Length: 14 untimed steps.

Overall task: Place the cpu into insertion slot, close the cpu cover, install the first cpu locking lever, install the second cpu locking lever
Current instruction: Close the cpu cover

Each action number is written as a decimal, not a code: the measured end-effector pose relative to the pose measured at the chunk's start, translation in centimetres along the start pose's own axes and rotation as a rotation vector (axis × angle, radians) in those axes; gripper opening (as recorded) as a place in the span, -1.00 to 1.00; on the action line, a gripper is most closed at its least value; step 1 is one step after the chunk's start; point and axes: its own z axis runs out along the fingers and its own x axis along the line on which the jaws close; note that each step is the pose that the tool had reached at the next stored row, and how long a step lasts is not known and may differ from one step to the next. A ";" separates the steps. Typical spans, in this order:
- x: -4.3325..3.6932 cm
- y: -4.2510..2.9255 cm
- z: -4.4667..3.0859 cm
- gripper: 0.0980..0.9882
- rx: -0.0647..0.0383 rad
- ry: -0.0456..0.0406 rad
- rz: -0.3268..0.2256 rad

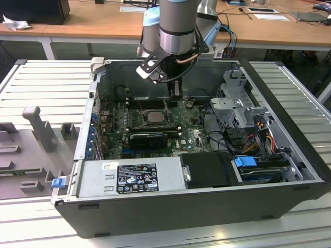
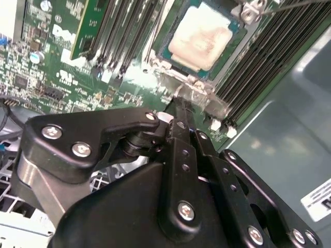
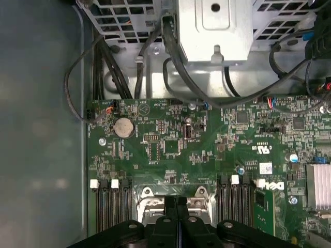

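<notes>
Jaws clenched together on nothing, gripper (image 2: pixel 181 106) tip at silvery edge of cpu cover (image 2: pixel 178 82), cpu (image 2: pixel 199 39) seated in insertion slot (image 1: pixel 142 120), mid-motherboard (image 3: pixel 170 144), beyond grey power supply (image 1: pixel 129 175).

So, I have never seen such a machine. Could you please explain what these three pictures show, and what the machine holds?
The grey tube is a robot arm reaching down into an open computer case. The exterior view looks on from outside; both wrist views come from cameras on the arm. Inside the case lie a green circuit board and a grey power supply. The cpu, a pale square chip, sits in its insertion slot, with the silvery cpu cover standing open beside it. The black end effector is closed, its tip at the cover's edge; it pinches nothing.
</notes>
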 end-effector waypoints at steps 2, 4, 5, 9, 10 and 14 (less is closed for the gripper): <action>-0.01 -0.29 -0.02 -0.98 0.000 -0.0001 0.000; -0.03 -0.67 0.20 -0.98 0.000 0.0008 -0.003; -0.04 -0.80 0.30 -0.98 0.000 0.0018 -0.004; -0.05 -0.98 0.38 -0.98 0.000 0.0034 -0.006; -0.05 -1.07 0.39 -0.98 0.000 0.0035 -0.006; -0.13 -1.73 1.01 -0.98 0.000 0.0054 -0.009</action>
